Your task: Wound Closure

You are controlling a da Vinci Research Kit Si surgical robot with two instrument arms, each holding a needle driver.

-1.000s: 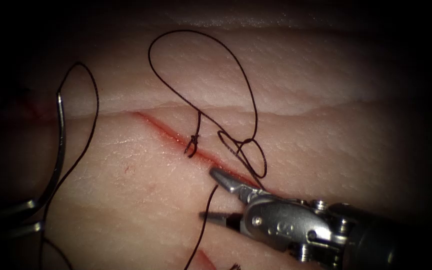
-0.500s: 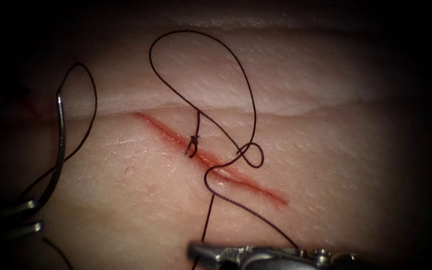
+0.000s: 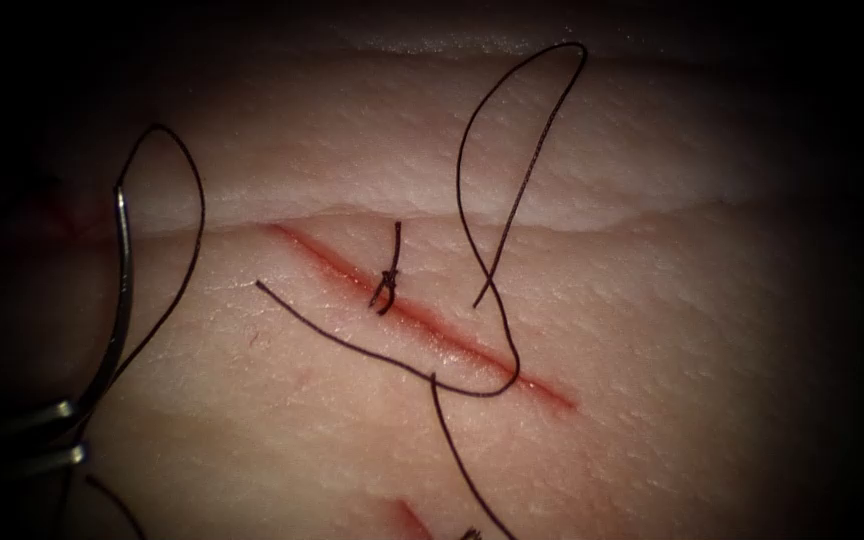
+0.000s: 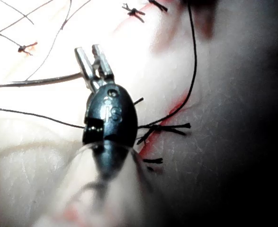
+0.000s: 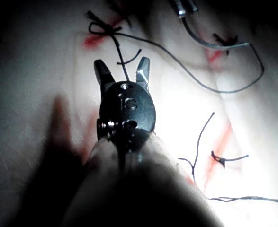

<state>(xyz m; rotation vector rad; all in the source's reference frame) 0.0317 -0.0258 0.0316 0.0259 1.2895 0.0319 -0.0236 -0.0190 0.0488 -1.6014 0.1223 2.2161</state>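
The tissue (image 3: 652, 300) bears a slanting red cut (image 3: 452, 345) with a tied knot (image 3: 388, 280) across it. The curved needle (image 3: 123, 290) lies outside the tissue, left of the cut. My left tool (image 3: 67, 430) is shut on it low along its curve, far from the thread end, as the left wrist view confirms for the left tool (image 4: 95, 56) and needle (image 4: 34, 82). Dark thread (image 3: 462, 180) loops loosely over the cut, one free end (image 3: 258, 283) lying left of it. My right tool (image 5: 122, 71) stands open above the tissue, a strand running between its jaws, gripping nothing.
A fold ridge (image 3: 602, 220) crosses the tissue behind the cut. Earlier tied stitches (image 4: 162, 128) with short cut ends lie along another red line. A red streak (image 3: 407, 520) marks the tissue near the front edge.
The right tool has drawn back downward out of the endoscope view and its jaws have opened. The big thread loop has swung from left to right, and a free end now lies left of the cut.
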